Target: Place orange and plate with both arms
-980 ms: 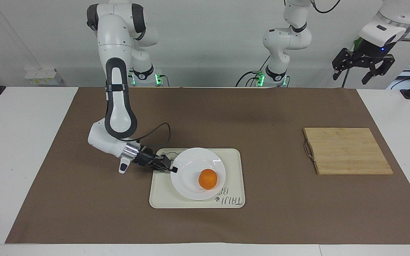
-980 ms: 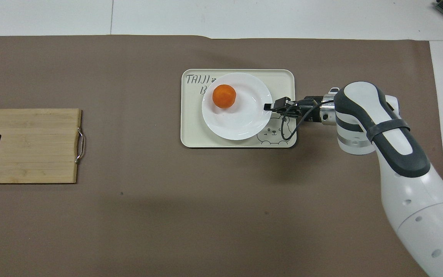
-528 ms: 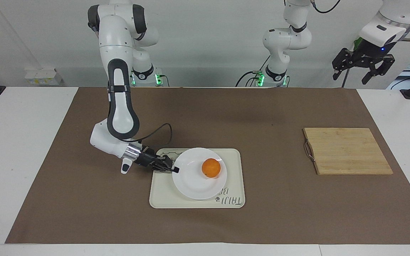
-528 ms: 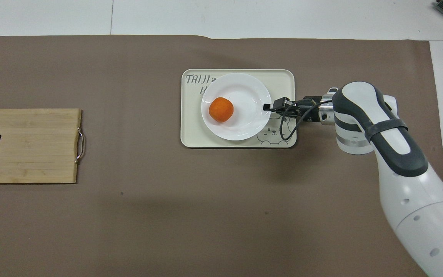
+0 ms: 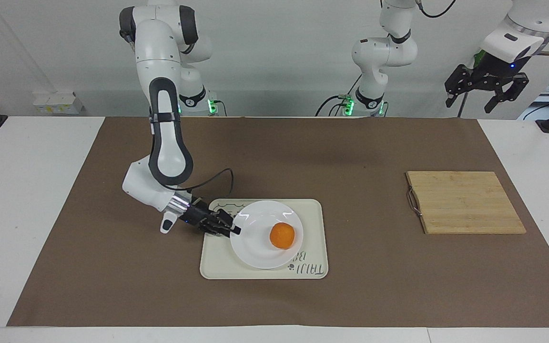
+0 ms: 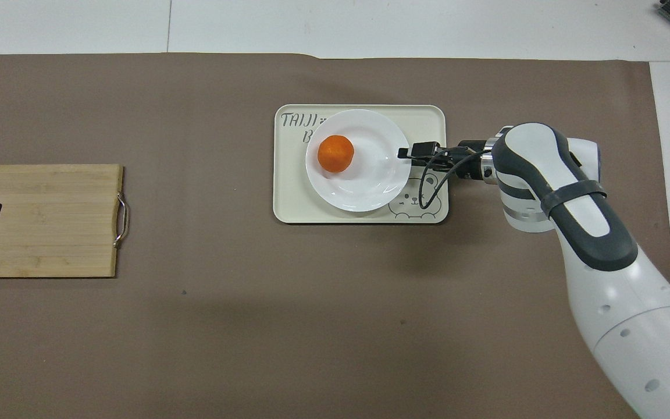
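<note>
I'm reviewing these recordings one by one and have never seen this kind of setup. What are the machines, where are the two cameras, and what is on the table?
Two white robot arms work at one table. One camera faces them from across the table; the other looks down from above their end.

On the brown mat lies a cream tray bearing a white plate with an orange on it. A wooden cutting board lies toward the left arm's end.

The right gripper is at the plate's rim; whether it grips the rim cannot be told. The left gripper waits, open and empty, up in the air at its own end of the table.
</note>
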Action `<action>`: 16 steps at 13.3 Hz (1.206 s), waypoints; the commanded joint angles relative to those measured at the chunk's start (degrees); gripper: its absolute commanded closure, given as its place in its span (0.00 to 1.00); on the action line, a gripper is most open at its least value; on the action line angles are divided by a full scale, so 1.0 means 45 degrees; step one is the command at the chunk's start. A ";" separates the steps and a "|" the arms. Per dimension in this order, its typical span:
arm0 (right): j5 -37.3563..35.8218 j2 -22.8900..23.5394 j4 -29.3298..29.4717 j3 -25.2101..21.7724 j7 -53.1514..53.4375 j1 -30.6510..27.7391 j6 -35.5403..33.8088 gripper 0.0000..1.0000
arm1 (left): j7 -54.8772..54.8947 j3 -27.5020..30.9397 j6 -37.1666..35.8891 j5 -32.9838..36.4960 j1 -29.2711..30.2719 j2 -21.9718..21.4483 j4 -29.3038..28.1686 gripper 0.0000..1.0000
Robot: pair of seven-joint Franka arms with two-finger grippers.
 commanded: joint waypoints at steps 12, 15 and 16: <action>-1.2870 -0.4100 0.0001 -0.0367 0.6656 -0.0472 -0.3294 0.00 | -0.0114 -0.0053 -0.0275 -0.0003 0.0096 0.0043 0.0271 0.00; -1.4004 -0.5096 0.0040 -0.0444 0.7477 -0.0473 -0.5035 0.00 | -0.0114 -0.0053 -0.0275 -0.0003 0.0096 0.0043 0.0271 0.00; -1.4511 -0.5448 0.0040 -0.0425 0.8022 -0.0415 -0.5504 0.00 | -0.0114 -0.0053 -0.0275 -0.0003 0.0096 0.0043 0.0271 0.00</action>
